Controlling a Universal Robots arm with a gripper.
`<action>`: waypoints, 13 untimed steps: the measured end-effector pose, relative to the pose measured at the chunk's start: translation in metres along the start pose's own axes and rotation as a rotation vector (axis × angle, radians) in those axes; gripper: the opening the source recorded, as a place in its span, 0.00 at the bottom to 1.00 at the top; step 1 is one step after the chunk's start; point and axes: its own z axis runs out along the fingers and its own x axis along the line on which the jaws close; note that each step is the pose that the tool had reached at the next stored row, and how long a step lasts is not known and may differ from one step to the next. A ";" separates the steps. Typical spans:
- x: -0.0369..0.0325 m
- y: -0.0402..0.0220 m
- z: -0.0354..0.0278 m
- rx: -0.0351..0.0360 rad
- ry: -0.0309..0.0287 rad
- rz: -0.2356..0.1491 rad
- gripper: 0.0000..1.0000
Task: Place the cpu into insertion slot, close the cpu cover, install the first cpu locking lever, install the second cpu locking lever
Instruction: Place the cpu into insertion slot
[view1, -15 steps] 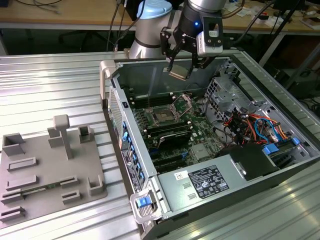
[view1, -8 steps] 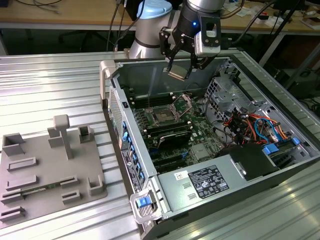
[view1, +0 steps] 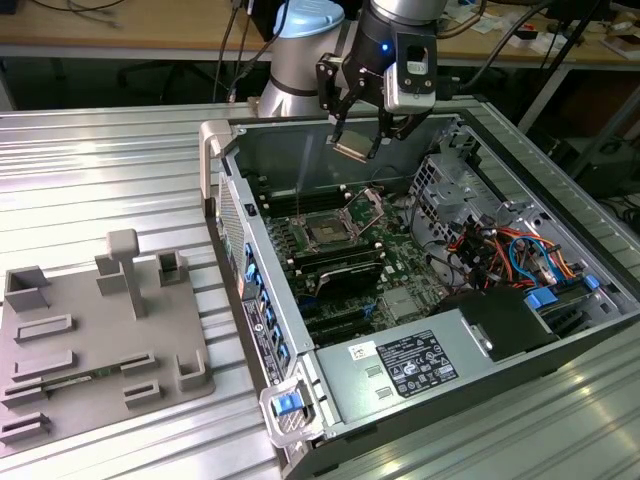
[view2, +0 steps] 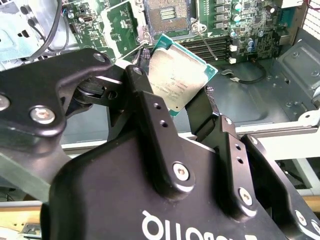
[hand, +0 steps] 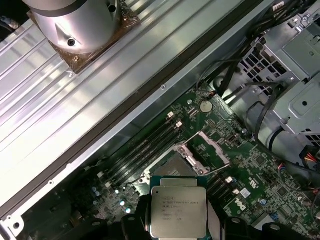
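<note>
Exterior view: found one gripper (view1: 355, 148) clamped on one cpu (view1: 352, 150), hung above the open computer case (view1: 262, 330). Counted two fingers (view2: 150, 115) in the second wrist view, pressed on opposite cpu edges, metal top showing. Noted one insertion slot (view1: 328, 232), bare and well below the cpu, and one cpu cover (view1: 366, 207) raised beside it.

We show a silver-grey arm (view1: 290, 95) with a pale blue joint cap (view1: 308, 22) and a small blue light (view1: 385, 45) at the wrist; the black gripper (view2: 175, 82) — two jointed fingers (view2: 150, 120), each link fastened with silver screws (view2: 180, 171) — bears white lettering (view2: 165, 225) on its glossy body. In the first wrist view, an arm segment (hand: 75, 20) is rounded, brushed silver.
</note>
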 end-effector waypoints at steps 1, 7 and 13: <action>0.0001 -0.0001 0.0000 -0.0001 -0.0002 0.002 0.55; 0.0003 -0.0003 0.0000 -0.0001 -0.0005 0.006 0.55; 0.0004 -0.0003 0.0000 -0.0001 -0.0005 0.006 0.55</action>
